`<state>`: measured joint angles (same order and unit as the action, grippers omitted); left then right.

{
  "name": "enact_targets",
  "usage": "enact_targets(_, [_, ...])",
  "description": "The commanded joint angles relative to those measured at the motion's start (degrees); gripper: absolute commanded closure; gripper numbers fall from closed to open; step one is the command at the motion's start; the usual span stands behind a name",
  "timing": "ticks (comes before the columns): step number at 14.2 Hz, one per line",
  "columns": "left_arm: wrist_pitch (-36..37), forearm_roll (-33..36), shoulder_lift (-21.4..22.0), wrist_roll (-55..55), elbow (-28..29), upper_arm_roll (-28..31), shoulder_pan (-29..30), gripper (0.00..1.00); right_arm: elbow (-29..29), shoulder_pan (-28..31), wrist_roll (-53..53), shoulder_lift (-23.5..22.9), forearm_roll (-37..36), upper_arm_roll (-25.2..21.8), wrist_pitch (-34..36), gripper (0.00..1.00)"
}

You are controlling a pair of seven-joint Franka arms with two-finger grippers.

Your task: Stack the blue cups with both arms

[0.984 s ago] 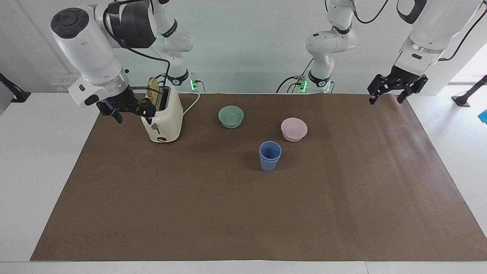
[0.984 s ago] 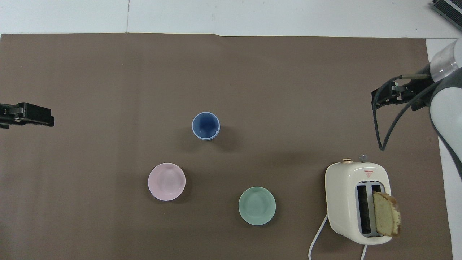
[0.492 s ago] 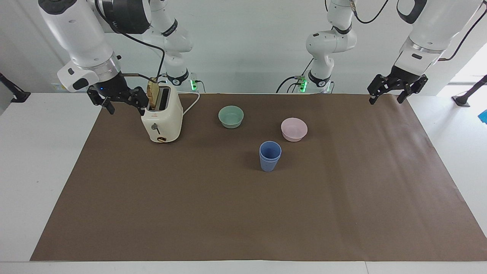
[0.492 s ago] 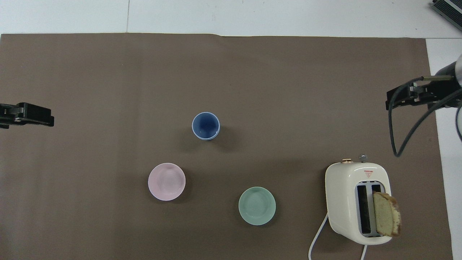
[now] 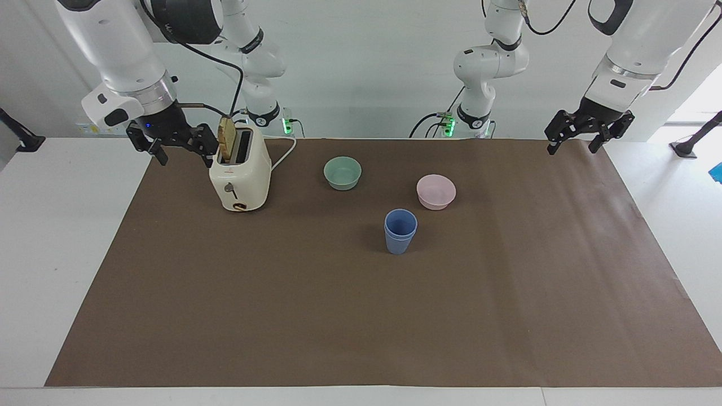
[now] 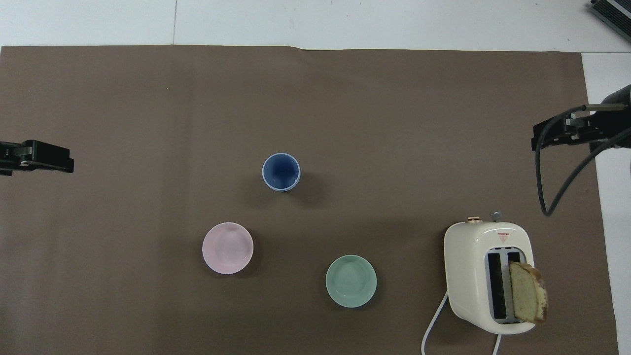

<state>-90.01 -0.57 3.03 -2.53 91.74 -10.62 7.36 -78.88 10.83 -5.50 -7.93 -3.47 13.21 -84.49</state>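
Note:
The two blue cups (image 5: pixel 400 231) (image 6: pixel 281 171) stand upright near the middle of the brown mat, one nested inside the other, with both rims showing. No gripper touches them. My right gripper (image 5: pixel 185 160) (image 6: pixel 557 133) hangs open and empty in the air over the mat's edge at the right arm's end, beside the toaster. My left gripper (image 5: pixel 572 149) (image 6: pixel 49 159) hangs open and empty over the mat's edge at the left arm's end, where that arm waits.
A cream toaster (image 5: pixel 240 175) (image 6: pixel 488 276) with a bread slice in one slot stands toward the right arm's end. A mint-green bowl (image 5: pixel 342 172) (image 6: pixel 351 281) and a pink bowl (image 5: pixel 436 192) (image 6: pixel 227 248) sit nearer to the robots than the cups.
My right gripper has risen and drawn away from the toaster toward the right arm's end of the table. The left arm, the cups and the bowls have not moved.

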Motion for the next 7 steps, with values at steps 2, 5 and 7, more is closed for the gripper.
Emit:
enact_targets(2, [0.5,-0.6,0.8,-0.4,0.2,-0.6,1.1,0.0,-0.1,0.6,1.5,0.7,0.2,0.1,0.6,0.0])
enact_targets(5, [0.5,-0.5,0.7,-0.4,0.2,-0.5,1.1,0.0,-0.1,0.6,1.5,0.7,0.3,0.1,0.6,0.0])
enact_targets(7, [0.5,-0.6,0.7,-0.4,0.2,-0.6,1.1,0.0,-0.1,0.7,1.5,0.8,0.5,0.1,0.6,0.0])
